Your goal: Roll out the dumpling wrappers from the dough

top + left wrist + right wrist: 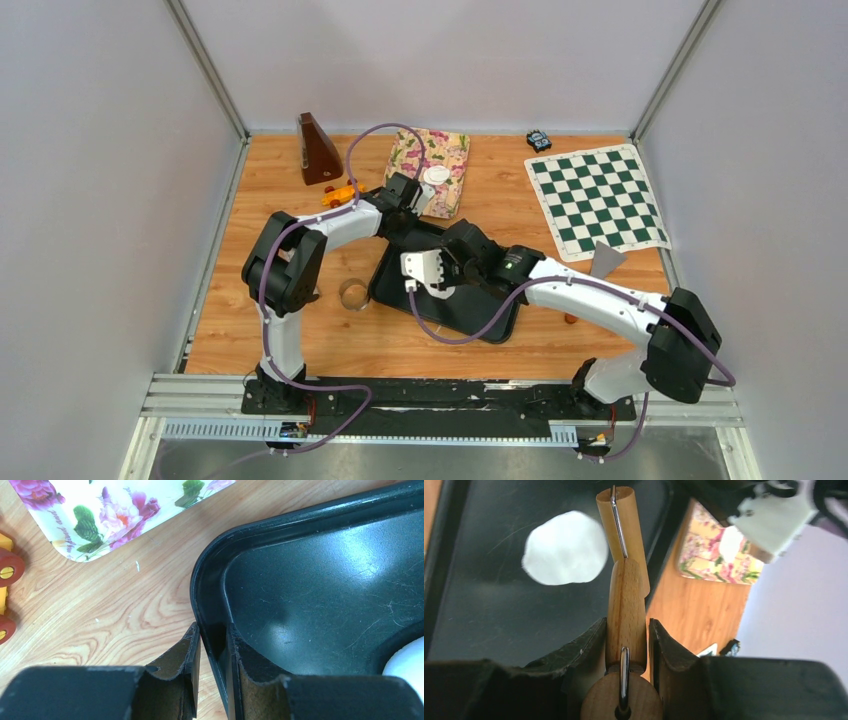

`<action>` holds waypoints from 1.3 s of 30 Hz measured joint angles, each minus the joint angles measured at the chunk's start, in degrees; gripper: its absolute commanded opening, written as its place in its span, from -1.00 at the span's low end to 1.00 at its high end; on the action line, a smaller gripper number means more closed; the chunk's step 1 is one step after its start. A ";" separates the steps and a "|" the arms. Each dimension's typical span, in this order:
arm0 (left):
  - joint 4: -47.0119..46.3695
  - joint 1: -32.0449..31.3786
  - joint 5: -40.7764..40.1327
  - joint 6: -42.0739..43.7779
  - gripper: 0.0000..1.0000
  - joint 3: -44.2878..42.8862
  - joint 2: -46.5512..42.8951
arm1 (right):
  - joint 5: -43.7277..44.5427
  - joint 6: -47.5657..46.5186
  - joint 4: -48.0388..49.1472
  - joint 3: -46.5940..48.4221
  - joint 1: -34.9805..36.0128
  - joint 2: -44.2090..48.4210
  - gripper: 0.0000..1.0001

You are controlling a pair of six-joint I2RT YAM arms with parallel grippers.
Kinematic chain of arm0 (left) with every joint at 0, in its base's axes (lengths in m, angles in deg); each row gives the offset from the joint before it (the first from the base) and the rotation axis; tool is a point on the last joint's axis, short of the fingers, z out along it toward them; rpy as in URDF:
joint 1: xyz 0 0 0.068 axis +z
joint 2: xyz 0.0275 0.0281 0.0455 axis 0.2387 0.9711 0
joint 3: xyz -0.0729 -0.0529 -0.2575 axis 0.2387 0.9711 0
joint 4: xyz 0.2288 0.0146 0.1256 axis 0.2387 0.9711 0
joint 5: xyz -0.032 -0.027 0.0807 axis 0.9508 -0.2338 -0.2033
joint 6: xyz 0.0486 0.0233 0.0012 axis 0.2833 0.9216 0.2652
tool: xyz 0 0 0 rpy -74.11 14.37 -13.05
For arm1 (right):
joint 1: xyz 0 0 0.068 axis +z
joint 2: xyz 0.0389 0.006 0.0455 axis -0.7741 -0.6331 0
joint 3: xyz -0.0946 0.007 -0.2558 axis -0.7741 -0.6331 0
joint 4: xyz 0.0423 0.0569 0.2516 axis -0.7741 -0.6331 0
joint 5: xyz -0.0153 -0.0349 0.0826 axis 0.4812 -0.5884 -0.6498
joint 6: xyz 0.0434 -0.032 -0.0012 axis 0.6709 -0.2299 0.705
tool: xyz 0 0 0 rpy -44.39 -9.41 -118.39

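Dough, a flattened, roughly round white patch, lies on the floor of the black tray, just left of the barrel of the wooden roller in the right wrist view; a smaller white disc on the floral tray may be a finished dumpling wrapper. Right gripper is clamped on the roller's handle, presumably to run the barrel over the patch. Left gripper pinches the tray's corner rim, likely so the tray cannot slide under rolling.

a wood-grain table stands boxed in by plain pale grey walls at 9, 12 and 3 o'clock, metal posts in the far corners, an aluminium rail at 6 o'clock, under soft, even light.
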 measured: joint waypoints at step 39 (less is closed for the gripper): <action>1.66 -0.33 2.25 0.70 -1.00 0.11 -0.72 | -13.68 -13.97 -1.97 -10.34 -5.35 4.11 -1.00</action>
